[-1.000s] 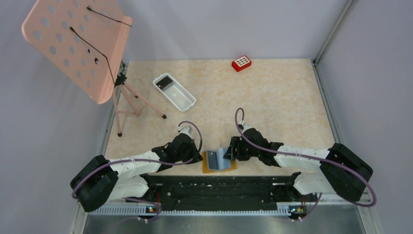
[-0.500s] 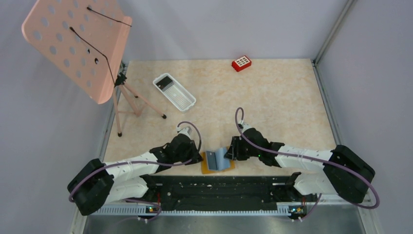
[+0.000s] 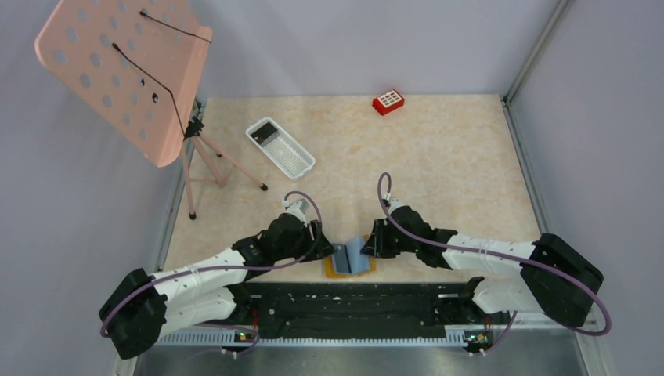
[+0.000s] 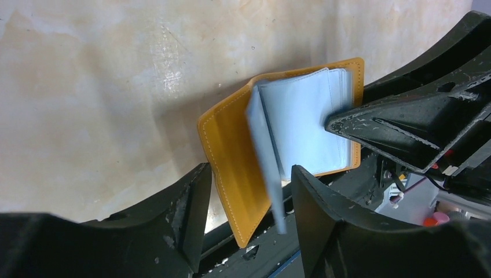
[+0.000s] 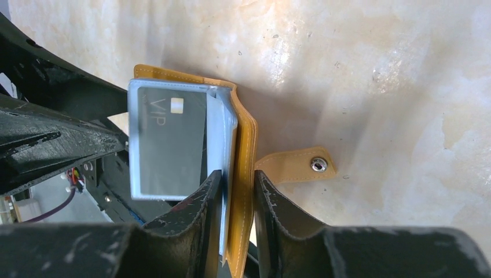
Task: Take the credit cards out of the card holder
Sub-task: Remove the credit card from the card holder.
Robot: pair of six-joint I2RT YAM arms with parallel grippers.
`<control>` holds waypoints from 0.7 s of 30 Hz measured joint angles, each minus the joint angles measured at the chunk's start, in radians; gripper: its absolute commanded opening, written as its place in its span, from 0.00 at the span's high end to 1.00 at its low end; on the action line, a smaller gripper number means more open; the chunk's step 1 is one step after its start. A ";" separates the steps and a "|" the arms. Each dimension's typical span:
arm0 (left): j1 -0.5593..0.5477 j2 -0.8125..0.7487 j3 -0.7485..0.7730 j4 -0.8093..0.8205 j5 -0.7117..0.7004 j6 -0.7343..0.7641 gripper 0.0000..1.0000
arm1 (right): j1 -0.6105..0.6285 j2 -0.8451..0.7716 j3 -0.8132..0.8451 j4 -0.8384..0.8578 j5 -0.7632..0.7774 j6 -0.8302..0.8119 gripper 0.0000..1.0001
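Observation:
The tan card holder (image 3: 350,261) stands half open at the table's near edge, its light blue sleeves (image 4: 307,124) fanned up. One dark grey credit card (image 5: 171,139) marked VIP sits inside a clear sleeve. My right gripper (image 5: 236,180) is shut on the holder's right cover (image 5: 246,150) together with some sleeves. On the other side, my left gripper (image 4: 249,174) is open, with the left cover (image 4: 231,153) and one loose sleeve between its fingers, touching neither. In the top view the left gripper (image 3: 321,239) and right gripper (image 3: 368,243) flank the holder.
The holder's snap strap (image 5: 295,167) lies flat on the table. A white mesh tray (image 3: 279,146) with a dark flat rectangle (image 3: 267,130) in it is at the back left, near a pink music stand (image 3: 125,70). A red block (image 3: 387,101) sits at the far edge. A black rail (image 3: 352,301) runs below the holder.
My left gripper has opened and risen a little. The right gripper's jaws have narrowed onto the right cover, and the holder now stands more folded.

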 measured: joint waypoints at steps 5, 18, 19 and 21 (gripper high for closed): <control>0.000 0.016 0.000 0.019 0.010 0.005 0.37 | 0.001 -0.002 0.000 0.007 0.000 0.000 1.00; 0.000 0.097 -0.025 0.077 0.013 0.014 0.40 | 0.001 -0.011 -0.023 0.045 0.018 0.003 1.00; 0.000 0.100 -0.027 0.081 0.013 0.014 0.40 | 0.001 -0.013 -0.030 0.051 0.020 0.004 1.00; 0.000 0.106 -0.027 0.086 0.013 0.014 0.41 | 0.001 -0.015 -0.038 0.058 0.024 0.008 1.00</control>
